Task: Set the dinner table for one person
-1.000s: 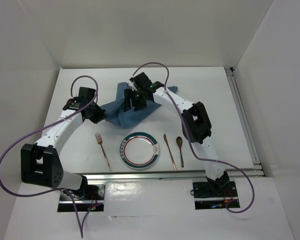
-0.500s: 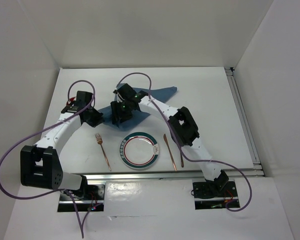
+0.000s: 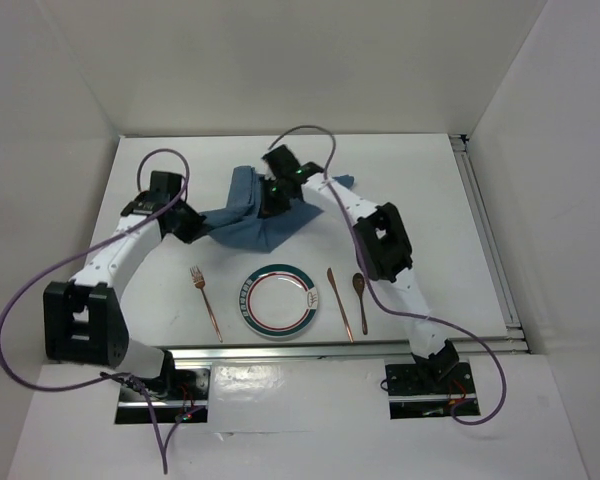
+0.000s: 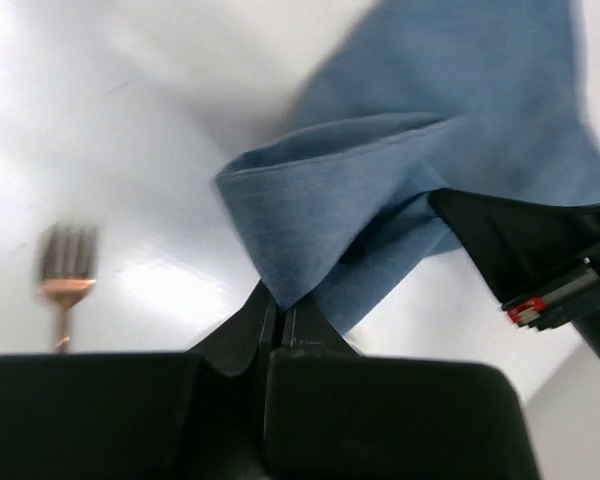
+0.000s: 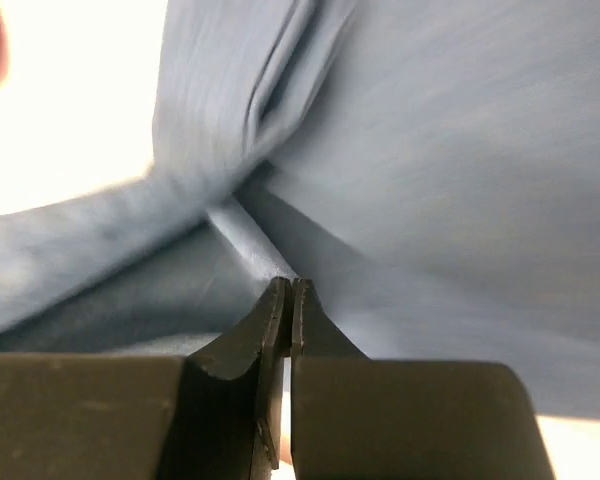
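Note:
The crumpled blue cloth placemat [image 3: 248, 212] lies at the back middle of the white dinner table [image 3: 430, 200]. My left gripper [image 3: 195, 228] is at the cloth's left corner. In the left wrist view that gripper [image 4: 280, 305] is shut on a folded corner of the placemat [image 4: 380, 170]. My right gripper [image 3: 271, 200] is over the cloth's middle. In the right wrist view it [image 5: 291, 287] is shut on a raised crease of the placemat [image 5: 440, 150]. The cloth is bunched up between the two grippers.
Near the front edge lie a copper fork [image 3: 206, 300], a white plate with a green and red rim [image 3: 278, 300], a copper knife [image 3: 340, 303] and a spoon [image 3: 361, 298]. The fork [image 4: 68, 285] also shows blurred in the left wrist view. Metal rails [image 3: 490, 240] run along the right and near edges.
My right gripper swung left over the cloth, then back right, and its jaws closed on a fold. The placemat is more bunched and lifted. The left gripper kept its hold.

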Controlling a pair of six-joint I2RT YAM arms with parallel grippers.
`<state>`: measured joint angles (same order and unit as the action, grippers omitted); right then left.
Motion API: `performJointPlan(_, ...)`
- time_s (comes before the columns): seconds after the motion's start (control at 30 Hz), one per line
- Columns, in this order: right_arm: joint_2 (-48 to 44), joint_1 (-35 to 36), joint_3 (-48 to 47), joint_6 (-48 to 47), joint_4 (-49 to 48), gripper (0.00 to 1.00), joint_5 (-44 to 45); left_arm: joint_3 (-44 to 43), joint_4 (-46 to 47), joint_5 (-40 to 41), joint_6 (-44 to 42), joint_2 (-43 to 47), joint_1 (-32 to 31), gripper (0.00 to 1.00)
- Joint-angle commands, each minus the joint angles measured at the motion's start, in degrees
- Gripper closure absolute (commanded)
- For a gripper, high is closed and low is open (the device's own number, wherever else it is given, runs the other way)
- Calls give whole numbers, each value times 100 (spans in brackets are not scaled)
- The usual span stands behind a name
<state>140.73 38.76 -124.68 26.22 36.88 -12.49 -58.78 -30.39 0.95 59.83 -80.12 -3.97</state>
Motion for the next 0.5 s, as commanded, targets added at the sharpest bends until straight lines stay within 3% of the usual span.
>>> performJointPlan(0.0,-897,-1043,-318,120,-426,100,-15,-1260,613,-612,-437,-731,-52,100)
performJointPlan(0.17,-1468,-1801,-610,243,-1217,100,-526,-3838,350,-1605,-867,-2182,-306,100)
performJointPlan(0.27,-2345,-1987,117,243,-1762,100,-298,-4790,552,-1809,-982,-2368,-421,100)
performJointPlan(0.4,-3927,-1908,2329,191,-2640,100,88,-4179,1271,-1809,-982,-1702,-666,100)
performJointPlan(0.47,-4885,-1697,3981,252,-3107,100,612,-3126,1754,-1957,-982,-1176,-780,100)
